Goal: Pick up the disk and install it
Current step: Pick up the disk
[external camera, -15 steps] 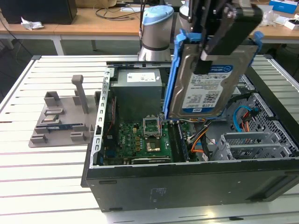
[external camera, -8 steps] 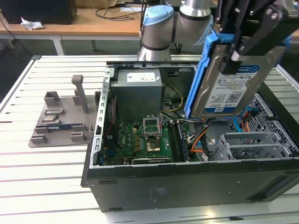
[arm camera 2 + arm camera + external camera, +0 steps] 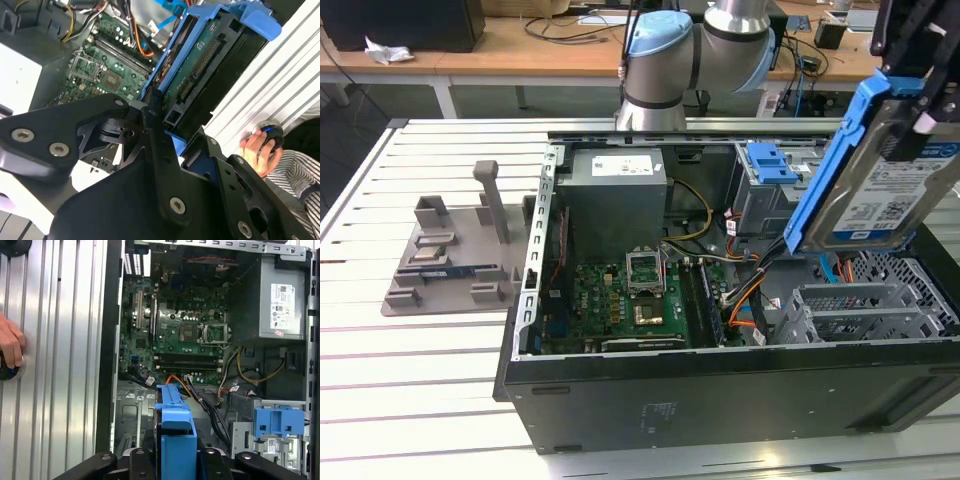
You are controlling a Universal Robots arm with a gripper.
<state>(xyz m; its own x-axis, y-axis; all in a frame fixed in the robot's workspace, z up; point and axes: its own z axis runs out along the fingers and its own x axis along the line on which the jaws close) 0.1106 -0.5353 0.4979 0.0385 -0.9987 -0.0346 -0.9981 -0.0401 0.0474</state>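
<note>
The fingers [image 3: 156, 145] clamp the disk [image 3: 890, 180], held above the open computer case [image 3: 720, 400]; picked up, not yet installed.

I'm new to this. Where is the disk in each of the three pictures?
Exterior view: disk at that view's right, tilted, held above the open case by the gripper.
First wrist view: disk edge-on, blue rail toward the camera, case beyond.
Second wrist view: disk's circuit-board side, in the gripper, motherboard beyond.
Shared landmark: the green motherboard, in all three views.
</note>
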